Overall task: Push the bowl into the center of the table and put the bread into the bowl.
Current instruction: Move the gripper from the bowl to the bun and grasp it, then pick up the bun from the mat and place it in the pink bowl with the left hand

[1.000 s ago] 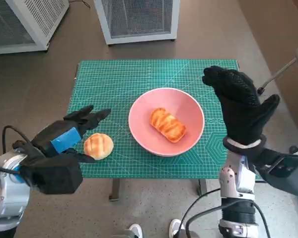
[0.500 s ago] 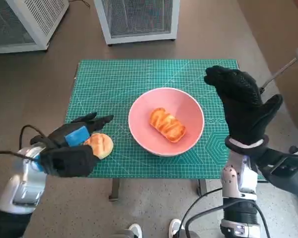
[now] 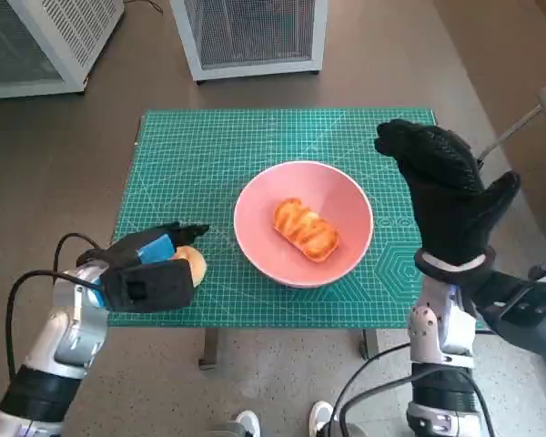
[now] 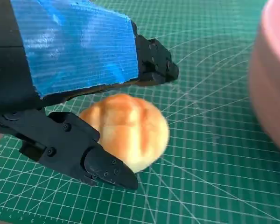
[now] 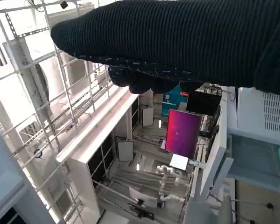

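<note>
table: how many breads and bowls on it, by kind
bread: 2, a striped loaf in the bowl and a round bun under the left hand
pink bowl: 1
total: 3

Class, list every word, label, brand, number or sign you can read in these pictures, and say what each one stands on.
Nothing can be read with certainty.
Cutting mat: small print and ruler digits along its edges, too small and blurred to read; in the left wrist view one corner digit may be "3".
Blue tape on the left hand: no writing.
Pink bowl: no writing.
Magenta screen in the right wrist view: no legible text.
</note>
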Robot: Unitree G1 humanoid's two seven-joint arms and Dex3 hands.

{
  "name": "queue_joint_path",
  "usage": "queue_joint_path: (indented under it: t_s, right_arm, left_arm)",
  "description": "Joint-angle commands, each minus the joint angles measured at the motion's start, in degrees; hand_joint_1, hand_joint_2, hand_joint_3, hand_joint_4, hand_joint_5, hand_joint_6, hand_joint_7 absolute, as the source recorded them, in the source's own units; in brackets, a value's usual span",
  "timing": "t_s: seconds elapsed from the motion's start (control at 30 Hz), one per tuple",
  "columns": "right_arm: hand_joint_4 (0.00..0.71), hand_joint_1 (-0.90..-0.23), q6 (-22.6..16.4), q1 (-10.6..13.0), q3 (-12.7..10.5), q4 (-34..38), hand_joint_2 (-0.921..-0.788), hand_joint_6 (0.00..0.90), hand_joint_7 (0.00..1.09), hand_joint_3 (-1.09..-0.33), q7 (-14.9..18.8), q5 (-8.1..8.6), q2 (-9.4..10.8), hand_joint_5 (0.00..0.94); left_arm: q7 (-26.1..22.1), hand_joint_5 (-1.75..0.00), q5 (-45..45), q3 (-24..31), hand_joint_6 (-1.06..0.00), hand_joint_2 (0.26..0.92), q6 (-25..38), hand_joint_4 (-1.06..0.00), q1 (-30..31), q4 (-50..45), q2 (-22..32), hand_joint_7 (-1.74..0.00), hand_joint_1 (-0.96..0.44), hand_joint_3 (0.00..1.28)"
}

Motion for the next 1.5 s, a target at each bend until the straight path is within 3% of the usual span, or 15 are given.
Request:
queue_joint_path:
  t_s: [0.03,0.23,0.27,0.3,0.33,0.37,0.4,0.47,0.6,0.9,1.5]
  right_arm:
    - [0.369,-0.418,0.85,1.84,-0.03,-0.33,-0.921,0.145,0.58,-0.470,-0.19,-0.31,-0.14,0.001]
    - [0.369,-0.418,0.89,1.86,-0.02,-0.33,-0.921,0.145,0.58,-0.468,-0.22,-0.46,-0.14,0.001]
    - [0.369,-0.418,0.87,1.87,-0.01,-0.33,-0.921,0.145,0.58,-0.468,-0.23,-0.50,-0.14,0.001]
    - [0.369,-0.418,0.82,1.85,0.00,-0.30,-0.921,0.145,0.58,-0.468,-0.26,-0.58,-0.14,0.001]
    - [0.369,-0.418,0.80,1.85,0.01,-0.30,-0.921,0.144,0.58,-0.468,-0.29,-0.63,-0.14,0.001]
    - [0.369,-0.418,0.77,1.82,0.02,-0.24,-0.921,0.144,0.58,-0.469,-0.31,-0.69,-0.15,0.001]
    - [0.369,-0.417,0.76,1.81,0.02,-0.22,-0.921,0.144,0.58,-0.469,-0.32,-0.73,-0.15,0.001]
    - [0.369,-0.416,0.83,1.78,0.03,-0.14,-0.921,0.143,0.58,-0.470,-0.31,-0.72,-0.16,0.001]
    - [0.369,-0.414,0.95,1.79,0.08,-0.12,-0.921,0.142,0.58,-0.471,-0.24,-0.65,-0.15,0.001]
    - [0.369,-0.414,0.80,1.57,-0.04,0.40,-0.921,0.141,0.59,-0.471,-0.13,-0.70,-0.28,0.001]
    - [0.365,-0.418,0.73,0.48,-0.34,1.75,-0.921,0.137,0.59,-0.470,0.39,-0.28,-0.91,0.000]
  left_arm:
    - [1.89,-0.04,1.35,-0.63,-0.58,0.855,-0.60,-0.48,-0.79,1.19,-0.28,-0.07,0.03,0.02]
    - [3.22,-0.15,1.24,-0.81,-0.73,0.889,-2.38,-0.76,-0.54,2.38,0.05,-0.12,0.06,0.02]
    - [3.33,-0.56,1.19,-0.79,-0.77,0.901,-2.64,-0.71,-0.46,2.42,0.14,-0.15,0.17,0.06]
    - [3.46,-0.71,1.11,-0.73,-0.77,0.905,-2.94,-0.68,-0.33,2.43,0.25,-0.19,0.21,0.08]
    - [3.56,-0.92,1.04,-0.70,-0.71,0.911,-3.16,-0.66,-0.24,2.43,0.34,-0.44,0.19,0.10]
    - [3.57,-1.05,0.95,-0.65,-0.63,0.914,-3.38,-0.65,-0.19,2.49,0.44,-0.73,0.12,0.12]
    - [3.59,-1.13,0.88,-0.62,-0.59,0.917,-3.53,-0.64,-0.14,2.53,0.51,-0.92,0.08,0.13]
    - [3.53,-1.20,0.56,-0.47,-0.56,0.919,-4.06,-0.62,-0.13,2.87,0.71,-1.08,0.04,0.14]
    - [3.47,-1.24,0.14,-0.22,-0.55,0.920,-5.02,-0.62,-0.24,3.62,1.05,-1.19,0.01,0.13]
    - [3.15,-1.21,-0.49,1.04,-0.58,0.920,-5.70,-0.63,-0.63,2.97,1.81,-1.23,0.00,0.11]
    - [2.68,-1.14,-3.09,8.28,-0.62,0.920,-2.27,-0.69,-2.84,-12.43,1.17,-1.20,0.00,0.07]
